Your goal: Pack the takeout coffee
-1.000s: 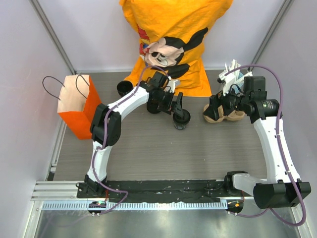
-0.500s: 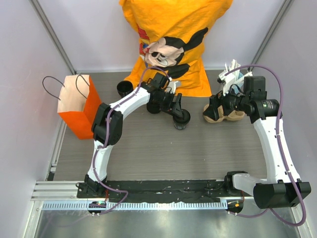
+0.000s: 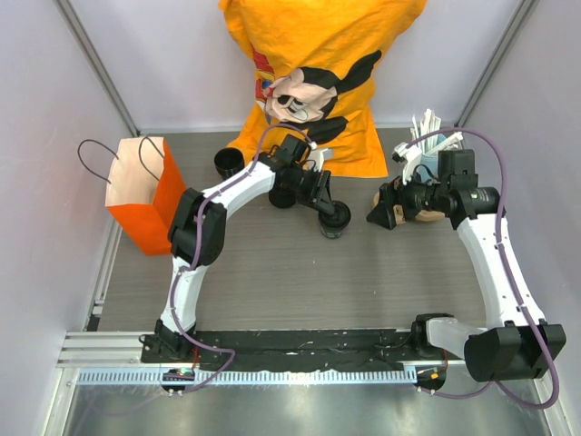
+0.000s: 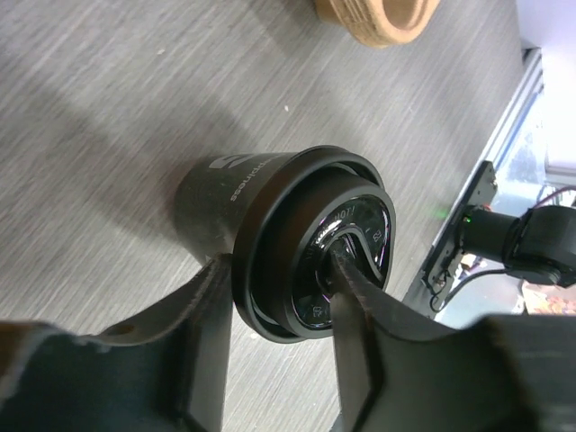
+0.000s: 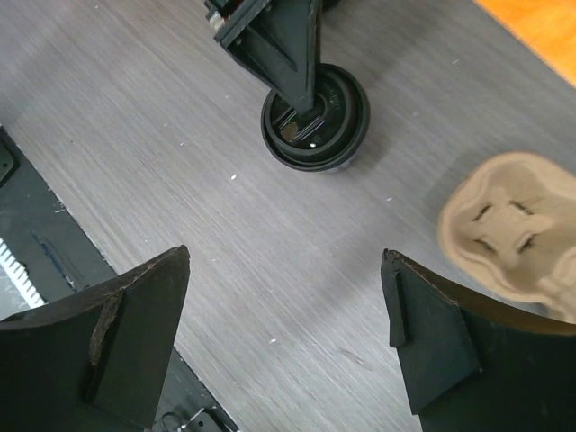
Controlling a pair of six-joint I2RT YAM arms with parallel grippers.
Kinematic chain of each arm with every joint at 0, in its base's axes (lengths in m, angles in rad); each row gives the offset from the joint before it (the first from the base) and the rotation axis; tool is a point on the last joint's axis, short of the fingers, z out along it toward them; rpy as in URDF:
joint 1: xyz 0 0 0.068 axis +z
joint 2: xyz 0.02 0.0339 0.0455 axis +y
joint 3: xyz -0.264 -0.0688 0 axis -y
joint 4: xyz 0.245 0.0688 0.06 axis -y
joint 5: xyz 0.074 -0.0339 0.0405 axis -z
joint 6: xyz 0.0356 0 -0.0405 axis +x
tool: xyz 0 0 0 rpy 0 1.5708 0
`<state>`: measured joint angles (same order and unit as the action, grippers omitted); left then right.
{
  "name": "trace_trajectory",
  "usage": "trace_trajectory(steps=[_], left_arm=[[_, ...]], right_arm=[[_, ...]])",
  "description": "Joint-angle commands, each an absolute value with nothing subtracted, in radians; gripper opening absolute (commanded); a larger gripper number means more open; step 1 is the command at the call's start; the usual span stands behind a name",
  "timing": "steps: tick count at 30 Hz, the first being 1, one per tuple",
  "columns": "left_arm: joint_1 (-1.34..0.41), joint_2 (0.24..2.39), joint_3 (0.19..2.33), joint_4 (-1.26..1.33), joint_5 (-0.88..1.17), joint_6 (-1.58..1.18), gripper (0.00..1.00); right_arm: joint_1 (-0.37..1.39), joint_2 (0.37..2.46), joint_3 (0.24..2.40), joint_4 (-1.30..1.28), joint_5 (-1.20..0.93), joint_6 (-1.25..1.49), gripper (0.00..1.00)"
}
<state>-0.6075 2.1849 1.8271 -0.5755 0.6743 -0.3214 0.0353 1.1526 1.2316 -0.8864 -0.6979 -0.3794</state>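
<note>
the left claw (image 4: 279, 270) straddled the rim of the small black lidded disposable coffee cup (image 4: 216, 193); i could not tell if it pinched. the right claw (image 5: 283, 270) stood spread.

3 cams, all on the takeout coffee (image 3: 334, 218).
Top ext: high over near edge of counter (image 3: 272, 282), looks down on all of it, cup small. L wrist: v. close above cup's lid, past left hand (image 4: 279, 261). R wrist: further off, right of cup, looking down; shares cup + nearby counter w/ both.
</note>
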Motion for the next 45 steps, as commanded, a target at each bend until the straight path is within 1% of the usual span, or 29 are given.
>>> trace_trajectory(steps=[1,2,3,8,13,15,16,20,25,32,38,45], left_arm=[[-0.612,2.209,1.793,-0.552,0.684,-0.313,0.4],[-0.612,2.209,1.784,-0.551,0.684,-0.311,0.36],[-0.612,2.209,1.779,-0.549,0.684,-0.31,0.34],[-0.612,2.212,1.752,-0.538,0.68,-0.307,0.33],[-0.612,2.209,1.738,-0.54,0.649,-0.301,0.3],[-0.612,2.2,1.732,-0.543,0.632,-0.292,0.29],[-0.612,2.197,1.729,-0.543,0.614,-0.29,0.26],[-0.615,2.184,1.713,-0.551,0.581,-0.275,0.22],[-0.623,2.187,1.706,-0.577,0.555,-0.252,0.17],[-0.627,2.194,1.727,-0.6,0.538,-0.244,0.14],[-0.632,2.204,1.749,-0.627,0.519,-0.23,0.12],[-0.632,2.207,1.733,-0.629,0.534,-0.218,0.11]], right_arm=[[0.031,1.17,1.149,-0.755,-0.767,-0.306,0.91],[0.032,1.175,1.128,-0.72,-0.772,-0.295,0.91],[0.031,1.181,1.117,-0.7,-0.782,-0.279,0.91],[0.025,1.249,1.056,-0.588,-0.834,-0.204,0.89],[0.012,1.313,1.012,-0.46,-0.888,-0.104,0.81],[-0.02,1.344,0.996,-0.411,-0.919,-0.057,0.78],[-0.031,1.365,0.985,-0.397,-0.925,-0.029,0.76],[-0.041,1.403,0.959,-0.327,-0.931,0.03,0.71],[-0.041,1.445,0.95,-0.273,-0.904,0.089,0.69],[-0.041,1.476,0.933,-0.227,-0.877,0.136,0.66],[-0.026,1.511,0.923,-0.193,-0.868,0.167,0.59],[0.0,1.54,0.916,-0.163,-0.862,0.186,0.53]])
